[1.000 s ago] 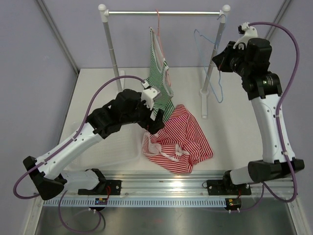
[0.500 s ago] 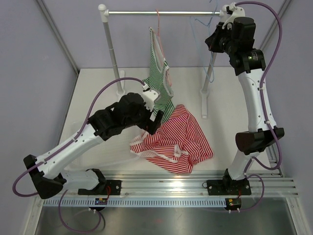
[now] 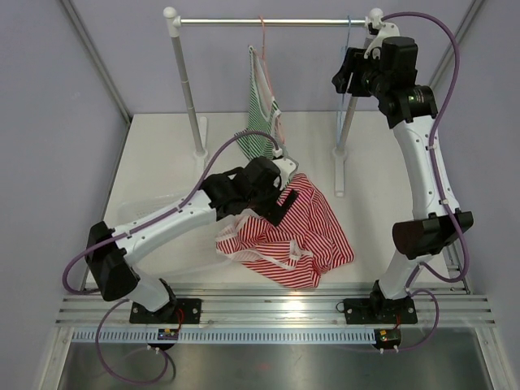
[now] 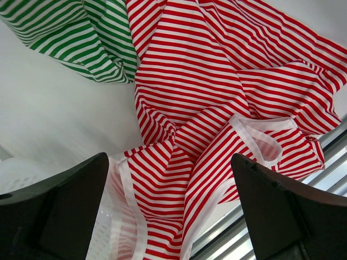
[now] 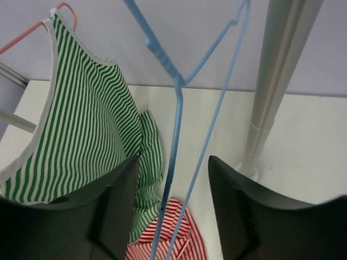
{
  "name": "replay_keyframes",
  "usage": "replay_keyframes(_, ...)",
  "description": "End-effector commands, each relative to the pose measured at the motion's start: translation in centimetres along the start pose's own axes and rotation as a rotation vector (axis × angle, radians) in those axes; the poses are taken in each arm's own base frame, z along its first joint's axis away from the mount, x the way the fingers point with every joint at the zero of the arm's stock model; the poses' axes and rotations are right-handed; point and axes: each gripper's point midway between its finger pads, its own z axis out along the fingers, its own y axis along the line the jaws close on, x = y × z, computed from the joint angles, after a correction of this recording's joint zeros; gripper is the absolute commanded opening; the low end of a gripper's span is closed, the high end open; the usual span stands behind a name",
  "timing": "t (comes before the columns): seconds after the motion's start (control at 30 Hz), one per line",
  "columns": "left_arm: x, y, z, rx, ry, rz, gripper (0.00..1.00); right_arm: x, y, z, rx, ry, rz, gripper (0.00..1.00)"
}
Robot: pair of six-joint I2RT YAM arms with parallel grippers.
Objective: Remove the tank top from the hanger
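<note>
The green striped tank top (image 3: 262, 122) is hanging from the pink hanger (image 3: 262, 32) on the rail (image 3: 227, 22) above the far edge of the worktop (image 3: 162, 146). Its hem is trailing down onto the surface toward the middle. There it is lying against the red striped tank top (image 3: 305, 231), which is sprawling near the middle of the near edge.

The left gripper (image 4: 169, 162) is hovering over the red cloth with its fingers spread wide and holding nothing. The right gripper (image 5: 173, 158) is sitting up by the rail's right post. Its jaws are standing apart and the wires of the blue hanger (image 5: 176, 86) are passing between them, seemingly unpinched.

The green top is looking thin, light and limp, so it is likely going to sag, stretch and bunch rather than keep any shape. Tugging on the hem is probably only going to swing the light hanger or drag it along the rail. The white-trimmed strap at the hanger's shoulder is looking like the better place to pinch, lifting it up and off the arm's end.
</note>
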Motion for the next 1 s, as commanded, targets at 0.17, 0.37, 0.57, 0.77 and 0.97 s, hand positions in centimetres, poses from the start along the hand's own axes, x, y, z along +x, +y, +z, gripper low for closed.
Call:
replay_keyframes(0.17, -0.7, -3.5, 3.5, 0.095, -0.004, 0.048, 0.99, -4.7, 1.0, -8.4, 0.017, -0.161, -0.013, 1.0)
replay_keyframes(0.37, 1.2, -5.3, 6.9, 0.117, 0.084, 0.078, 0.99, -5.7, 1.7, -17.3, 0.007, -0.303, 0.043, 1.0)
replay_keyframes(0.57, 4.2, -7.8, 10.5, 0.176, 0.173, 0.082, 0.99, -3.4, 2.0, -21.3, -0.025, -0.342, 0.054, 0.99)
replay_keyframes(0.77, 8.2, -10.3, 13.5, 0.24, 0.257, 0.055, 0.97, -1.8, 2.0, -22.4, -0.038, -0.326, 0.03, 0.99)
replay_keyframes(0.97, 10.4, -11.0, 15.1, 0.239, 0.277, 0.026, 0.5, -2.1, 2.9, -23.4, -0.077, -0.318, 0.012, 0.99)
